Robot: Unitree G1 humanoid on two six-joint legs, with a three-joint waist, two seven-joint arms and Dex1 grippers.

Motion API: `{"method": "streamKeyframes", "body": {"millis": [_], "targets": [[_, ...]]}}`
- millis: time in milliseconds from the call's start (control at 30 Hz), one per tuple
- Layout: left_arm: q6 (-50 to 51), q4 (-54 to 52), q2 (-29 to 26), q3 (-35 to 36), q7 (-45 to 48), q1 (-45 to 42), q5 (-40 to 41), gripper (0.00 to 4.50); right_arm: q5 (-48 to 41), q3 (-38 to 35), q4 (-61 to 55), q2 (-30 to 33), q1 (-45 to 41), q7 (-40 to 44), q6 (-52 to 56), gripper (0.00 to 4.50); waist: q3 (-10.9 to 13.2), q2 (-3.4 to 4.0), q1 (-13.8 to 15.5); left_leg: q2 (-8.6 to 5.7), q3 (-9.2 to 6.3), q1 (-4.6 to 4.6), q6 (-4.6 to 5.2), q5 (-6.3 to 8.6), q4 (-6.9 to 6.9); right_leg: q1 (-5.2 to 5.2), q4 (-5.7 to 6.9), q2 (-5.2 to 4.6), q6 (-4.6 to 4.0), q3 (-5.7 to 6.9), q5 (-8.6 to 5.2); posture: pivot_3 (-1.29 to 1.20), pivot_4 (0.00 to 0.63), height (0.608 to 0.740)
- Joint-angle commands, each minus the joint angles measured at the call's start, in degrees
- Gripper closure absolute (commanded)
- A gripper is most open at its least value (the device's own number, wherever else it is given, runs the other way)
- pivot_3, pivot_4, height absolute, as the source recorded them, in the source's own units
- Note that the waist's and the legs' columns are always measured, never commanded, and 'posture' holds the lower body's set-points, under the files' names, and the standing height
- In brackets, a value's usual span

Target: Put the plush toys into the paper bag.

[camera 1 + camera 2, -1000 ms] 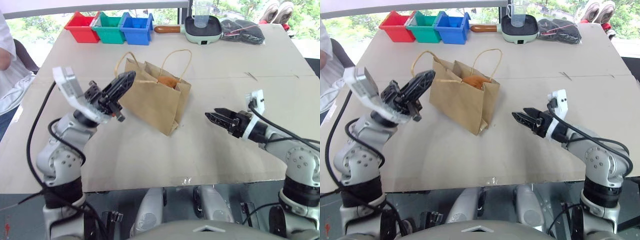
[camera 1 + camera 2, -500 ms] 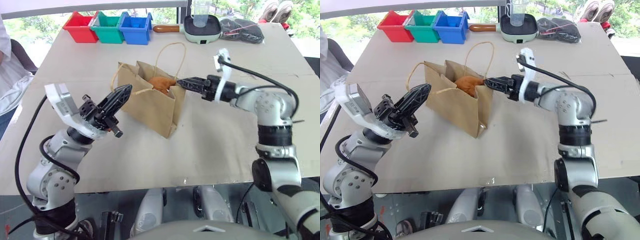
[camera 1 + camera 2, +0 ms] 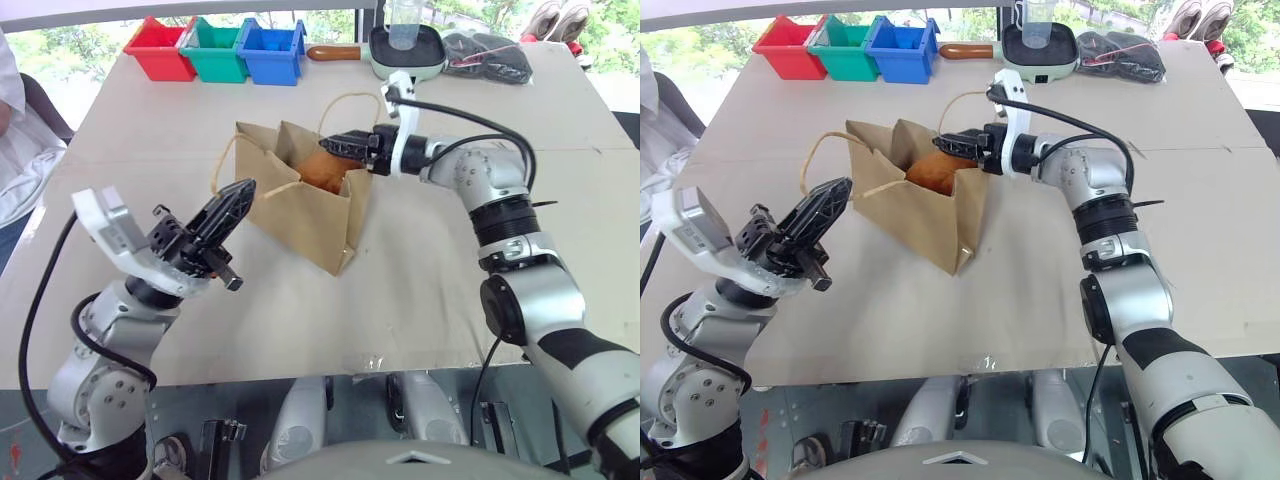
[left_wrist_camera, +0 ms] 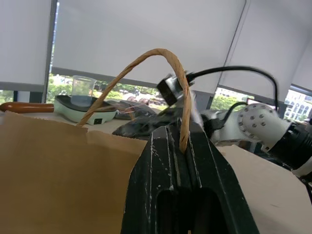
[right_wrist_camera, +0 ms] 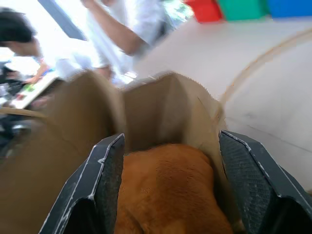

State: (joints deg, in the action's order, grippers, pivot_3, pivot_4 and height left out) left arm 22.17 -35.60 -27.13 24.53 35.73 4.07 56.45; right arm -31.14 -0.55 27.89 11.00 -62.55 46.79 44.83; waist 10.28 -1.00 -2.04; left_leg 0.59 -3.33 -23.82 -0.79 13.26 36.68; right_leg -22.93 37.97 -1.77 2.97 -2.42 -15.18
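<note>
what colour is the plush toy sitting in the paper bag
Orange-brown. The plush toy in the paper bag shows best in the right wrist view.

A brown kraft paper bag (image 3: 300,215) stands upright and open on the pale tabletop, its sides creased. It has two tan twisted-paper loop handles: one rises over the far rim, the other hangs out towards the near left side. Inside the open mouth sits a fuzzy, round orange-brown plush toy (image 3: 932,170), its top showing just below the rim at the bag's right end.
</note>
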Motion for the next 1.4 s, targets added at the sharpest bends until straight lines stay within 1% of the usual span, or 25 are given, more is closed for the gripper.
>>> {"method": "streamKeyframes", "body": {"millis": [33,100,167,233,300,400,467,600,633,667,700,733,833,900,933,1000,1067,1167,1233,1333,1400], "targets": [[-1.63,-2.47,-0.87,1.84,-0.22,0.0,1.41,4.5,-4.39,-2.19,-12.76,3.24,2.63,1.56,4.93,0.83,0.0,0.0,0.15,0.0,-0.04,0.0,0.0,0.0,0.01,0.03,-0.01,-0.01,0.0,0.04,0.0,0.0,0.15,0.74],[-1.66,-2.45,-1.16,1.9,-0.36,-0.15,1.66,4.5,-5.02,-2.82,-16.81,4.48,4.43,-1.12,8.12,0.08,-0.01,-0.01,0.02,-0.01,-0.02,0.01,0.0,0.0,0.02,0.04,0.0,-0.02,0.0,0.01,0.0,0.0,0.15,0.74],[-1.66,-2.4,-1.34,1.92,-0.51,-0.3,1.81,4.5,-5.27,-3.13,-18.9,5.08,5.4,-2.67,9.84,0.08,-0.01,-0.01,-0.24,-0.02,-0.01,0.05,0.0,0.0,0.04,0.04,0.05,0.0,0.0,-0.01,0.0,0.0,0.15,0.74],[-1.61,-2.21,-1.6,1.9,-0.62,-0.74,2.05,4.5,-5.55,-3.0,-20.46,6.4,6.29,-2.48,11.06,0.08,0.0,0.0,-0.32,-0.01,0.0,0.07,0.0,0.0,0.05,0.04,0.09,0.03,0.0,-0.03,0.0,0.0,0.15,0.74],[-1.61,-1.98,-1.74,1.83,-0.55,-1.07,2.17,4.5,-5.11,-2.79,-19.01,6.26,5.84,-3.12,11.31,0.08,0.0,0.0,-0.33,-0.01,-0.01,0.06,0.0,0.0,0.05,0.03,0.09,0.04,-0.01,-0.01,0.0,0.0,0.15,0.74],[-1.68,-1.82,-1.7,1.48,-0.26,-1.07,2.15,4.5,-3.31,-1.61,-12.54,2.6,3.32,-4.44,9.05,0.08,0.0,0.0,-0.59,0.0,0.06,0.09,0.0,0.0,0.05,0.03,0.09,0.05,0.0,-0.08,0.0,0.0,0.15,0.74],[-1.78,-1.78,-1.66,1.33,-0.15,-1.04,2.03,4.5,-1.12,-1.36,-5.55,-0.34,0.36,-4.95,4.92,0.08,0.0,0.01,-0.7,0.02,0.09,0.11,0.0,0.0,0.04,0.02,0.11,0.1,0.0,-0.12,0.0,0.0,0.15,0.74],[-2.11,-2.43,-1.47,1.52,-0.45,-0.43,2.03,4.5,0.45,-2.46,3.68,-3.83,-4.41,-3.29,-0.61,0.08,0.01,0.01,-0.23,0.03,0.05,0.06,0.0,0.0,0.04,0.01,0.08,0.1,-0.01,-0.07,0.0,0.0,0.15,0.74],[-2.23,-2.62,-1.4,1.57,-0.57,-0.24,2.02,4.5,0.75,-2.6,4.93,-4.21,-5.03,-2.89,-1.69,0.58,0.0,0.01,-0.1,0.01,0.03,0.02,0.0,0.0,0.04,0.01,0.04,0.07,-0.01,-0.05,0.0,0.0,0.15,0.74],[-2.38,-2.79,-1.31,1.67,-0.8,-0.08,1.99,4.5,0.43,-3.17,5.72,-4.69,-5.56,-2.26,-2.76,0.88,0.0,0.01,-0.01,-0.02,0.04,0.0,0.0,0.0,0.04,0.01,0.01,0.04,0.0,-0.04,0.0,0.0,0.15,0.74],[-2.55,-2.95,-1.22,1.83,-1.11,0.05,2.0,4.5,-0.34,-4.1,6.14,-5.06,-6.16,-1.89,-3.06,1.31,0.0,0.01,0.03,-0.04,0.04,0.0,0.0,0.0,0.04,0.02,0.0,0.0,0.0,-0.04,0.0,0.0,0.15,0.74],[-2.75,-3.12,-1.13,2.15,-1.48,0.3,2.21,4.5,-1.19,-4.72,5.62,-5.15,-6.38,-1.18,-2.92,1.84,0.0,0.01,0.03,-0.06,0.04,-0.01,0.0,0.0,0.04,0.02,0.0,-0.02,0.0,-0.04,0.0,0.0,0.15,0.74],[-3.29,-1.86,-1.06,2.86,-3.03,-1.05,2.73,4.5,-4.43,-7.03,1.6,-4.94,-5.66,0.37,-1.9,3.35,0.01,0.02,0.0,-0.05,0.01,0.0,0.0,0.0,0.05,0.02,0.03,-0.01,0.0,-0.02,0.0,0.0,0.15,0.74],[-3.13,1.53,-1.97,2.8,-4.22,-5.44,2.6,4.5,-8.14,-9.11,-4.51,-4.13,-4.07,-0.14,1.98,4.32,0.02,0.03,0.13,-0.03,-0.03,0.02,0.0,0.0,0.05,0.02,0.05,0.01,0.0,0.02,0.0,0.0,0.15,0.74],[-3.01,2.55,-2.23,2.9,-4.48,-6.74,2.62,4.5,-9.21,-9.63,-6.59,-3.96,-3.46,-0.61,3.3,4.45,0.02,0.04,0.35,-0.03,-0.07,0.0,0.0,0.0,0.05,0.03,0.08,0.02,-0.01,0.07,0.0,0.0,0.15,0.74],[-2.16,6.01,-3.52,3.3,-3.99,-10.87,3.34,4.5,-12.25,-11.5,-12.59,-3.66,-1.89,-3.41,6.28,4.45,0.02,0.04,0.14,-0.02,-0.12,0.0,0.0,0.0,0.1,0.05,0.09,0.06,-0.01,0.1,0.0,0.0,0.15,0.74],[-1.08,12.41,-5.56,3.64,-3.77,-17.52,3.84,4.5,-16.3,-14.58,-21.27,-3.68,-0.14,-9.45,9.55,4.45,0.02,0.03,0.11,-0.03,-0.1,0.0,0.0,0.0,0.1,0.05,0.1,0.06,0.0,0.09,0.0,0.0,0.15,0.74],[-1.03,22.33,-7.99,1.91,-0.71,-27.42,1.58,4.5,-23.68,-19.51,-33.75,-3.99,2.72,-19.82,14.11,4.45,0.02,0.03,0.27,-0.04,-0.16,-0.05,0.0,-0.01,0.15,0.03,0.15,0.06,0.0,0.15,0.0,0.0,0.15,0.74],[0.17,27.33,-8.79,-0.44,1.28,-32.02,-0.03,4.5,-26.45,-20.17,-39.14,-4.11,5.07,-24.7,15.76,4.45,0.02,0.03,-0.03,-0.04,-0.15,-0.07,0.0,-0.01,0.17,0.03,0.12,0.07,0.0,0.16,0.0,0.0,0.15,0.74],[-0.5,36.23,-9.17,-6.86,6.25,-38.32,-7.18,4.5,-29.31,-20.16,-45.58,-4.33,9.57,-30.95,16.89,4.45,-0.01,0.01,-0.27,-0.08,-0.08,-0.03,0.01,0.0,0.15,0.04,0.11,0.04,0.01,0.1,0.0,0.0,0.15,0.74],[-2.43,43.26,-8.22,-11.29,9.49,-42.08,-12.54,4.5,-28.02,-18.49,-48.38,-4.03,13.55,-33.92,16.51,4.45,0.0,0.01,-0.31,-0.08,-0.09,-0.02,0.01,-0.01,0.14,0.04,0.14,0.06,0.01,0.09,0.0,0.0,0.15,0.74]]}}
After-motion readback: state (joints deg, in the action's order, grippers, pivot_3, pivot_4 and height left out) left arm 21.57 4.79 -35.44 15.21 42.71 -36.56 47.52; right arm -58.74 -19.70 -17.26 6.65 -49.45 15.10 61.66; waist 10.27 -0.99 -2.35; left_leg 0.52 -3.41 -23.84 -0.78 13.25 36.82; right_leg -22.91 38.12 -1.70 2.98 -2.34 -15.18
